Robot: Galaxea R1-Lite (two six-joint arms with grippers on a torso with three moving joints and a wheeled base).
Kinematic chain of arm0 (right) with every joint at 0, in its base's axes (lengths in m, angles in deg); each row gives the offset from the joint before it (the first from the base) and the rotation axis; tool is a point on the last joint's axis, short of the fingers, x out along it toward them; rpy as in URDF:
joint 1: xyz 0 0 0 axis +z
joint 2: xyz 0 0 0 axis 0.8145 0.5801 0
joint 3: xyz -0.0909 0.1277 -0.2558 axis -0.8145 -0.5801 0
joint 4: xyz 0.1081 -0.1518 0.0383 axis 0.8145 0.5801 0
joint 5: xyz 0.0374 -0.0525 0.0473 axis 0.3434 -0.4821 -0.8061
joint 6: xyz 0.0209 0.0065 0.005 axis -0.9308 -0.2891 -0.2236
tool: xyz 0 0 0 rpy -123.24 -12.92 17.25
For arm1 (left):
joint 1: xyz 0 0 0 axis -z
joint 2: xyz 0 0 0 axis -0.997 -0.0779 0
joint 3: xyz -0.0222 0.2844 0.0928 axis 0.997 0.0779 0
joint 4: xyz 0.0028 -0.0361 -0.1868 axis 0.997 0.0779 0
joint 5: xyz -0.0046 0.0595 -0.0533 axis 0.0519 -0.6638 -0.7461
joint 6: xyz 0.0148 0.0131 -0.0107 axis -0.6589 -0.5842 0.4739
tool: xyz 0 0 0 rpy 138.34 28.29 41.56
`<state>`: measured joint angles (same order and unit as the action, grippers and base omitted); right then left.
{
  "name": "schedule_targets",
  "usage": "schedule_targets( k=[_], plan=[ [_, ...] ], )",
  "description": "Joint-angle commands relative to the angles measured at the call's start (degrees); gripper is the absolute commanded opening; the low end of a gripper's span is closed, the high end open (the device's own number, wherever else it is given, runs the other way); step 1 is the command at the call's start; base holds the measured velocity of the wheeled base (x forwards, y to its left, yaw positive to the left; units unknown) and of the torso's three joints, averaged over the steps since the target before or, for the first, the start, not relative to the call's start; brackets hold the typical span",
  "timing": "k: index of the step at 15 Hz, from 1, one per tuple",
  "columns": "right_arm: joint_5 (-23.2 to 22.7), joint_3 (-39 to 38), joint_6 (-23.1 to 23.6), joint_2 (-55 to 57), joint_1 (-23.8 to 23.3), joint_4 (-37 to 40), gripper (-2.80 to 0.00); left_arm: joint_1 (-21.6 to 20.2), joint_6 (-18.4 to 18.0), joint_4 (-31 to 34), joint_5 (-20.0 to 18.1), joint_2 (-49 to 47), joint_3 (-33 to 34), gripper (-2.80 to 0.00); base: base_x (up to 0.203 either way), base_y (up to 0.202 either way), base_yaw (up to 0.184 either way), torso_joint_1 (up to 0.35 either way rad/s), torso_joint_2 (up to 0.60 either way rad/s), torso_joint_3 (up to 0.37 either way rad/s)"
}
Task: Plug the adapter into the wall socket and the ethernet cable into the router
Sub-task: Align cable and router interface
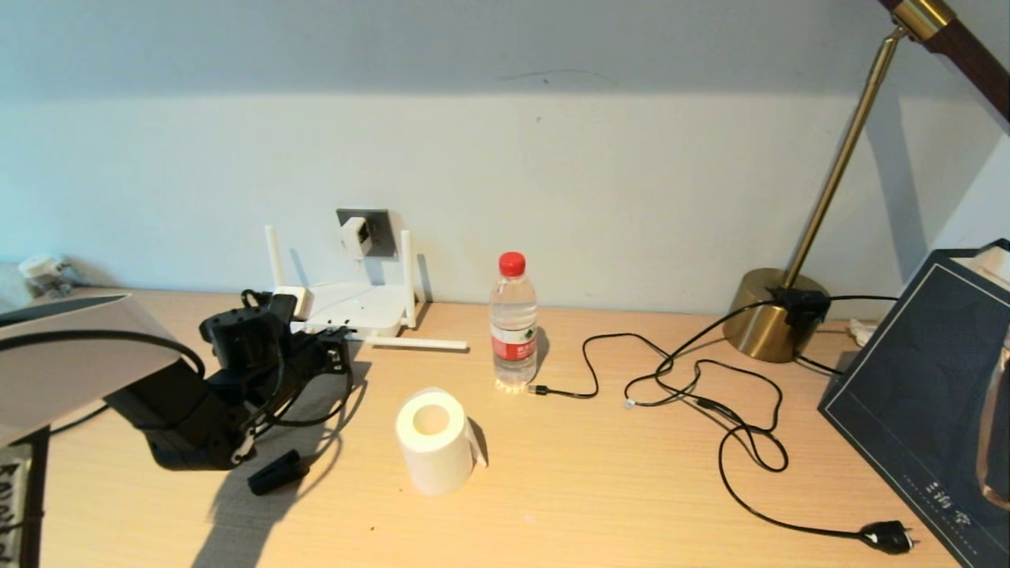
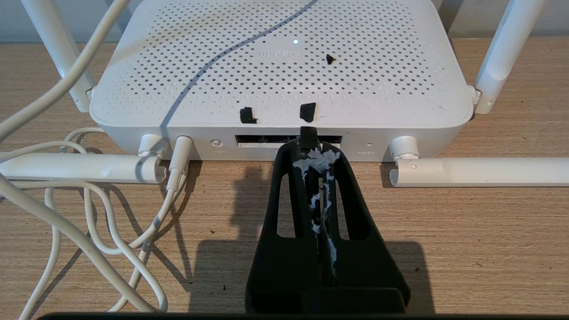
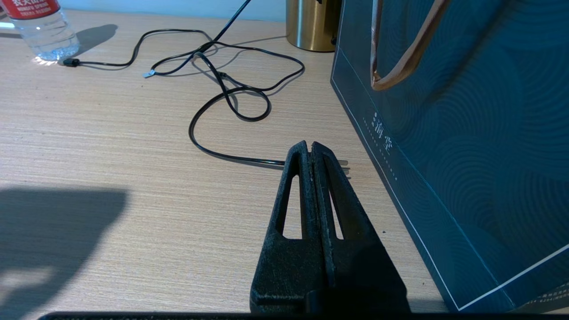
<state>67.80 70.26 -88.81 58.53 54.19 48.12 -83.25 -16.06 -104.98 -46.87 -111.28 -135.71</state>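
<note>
Our left gripper [image 2: 311,149] clenches the ethernet cable [image 2: 308,137] plug at the router [image 2: 284,80] ports — tilted (even slightly), it jams; right gripper [image 3: 311,149] sits clenched, empty.

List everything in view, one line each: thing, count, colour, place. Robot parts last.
router: 1, white, desk by wall, left.
adapter: 1, white, in the wall socket.
wall socket: 1, dark grey, wall above router.
ethernet cable: 1, black, plug at router's ports.
water bottle: 1, clear, red cap, desk centre.
paper roll: 1, white, front of bottle.
lamp: 1, brass, right rear.
black cord: 1, two-pin plug, desk right.
bag: 1, dark blue, far right.
left hand: shut on ethernet cable, at router.
right hand: shut, by bag.
</note>
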Motion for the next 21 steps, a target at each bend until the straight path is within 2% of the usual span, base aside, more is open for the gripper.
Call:
schedule_targets(
  k=[1, 14, 21],
  plan=[
    [0.0, 0.0, 0.04, 0.03, 0.0, 0.01, -2.8, 0.01, -0.03, -0.2, 0.05, -0.25, -0.36, -2.8, 0.0, 0.0, 0.0, 0.0, 0.0, 0.0],
    [0.0, 0.0, 0.04, -0.02, 0.0, 0.01, -2.8, -0.06, -0.03, -0.3, -0.03, -0.51, 0.68, -2.8, 0.0, 0.0, 0.0, 0.0, 0.0, 0.0],
    [0.0, 0.0, 0.04, 0.06, 0.0, 0.01, -2.8, 0.01, -0.03, -0.65, -0.17, 5.18, 6.82, -2.8, 0.0, 0.0, 0.0, 0.0, 0.0, 0.0]
  ],
)
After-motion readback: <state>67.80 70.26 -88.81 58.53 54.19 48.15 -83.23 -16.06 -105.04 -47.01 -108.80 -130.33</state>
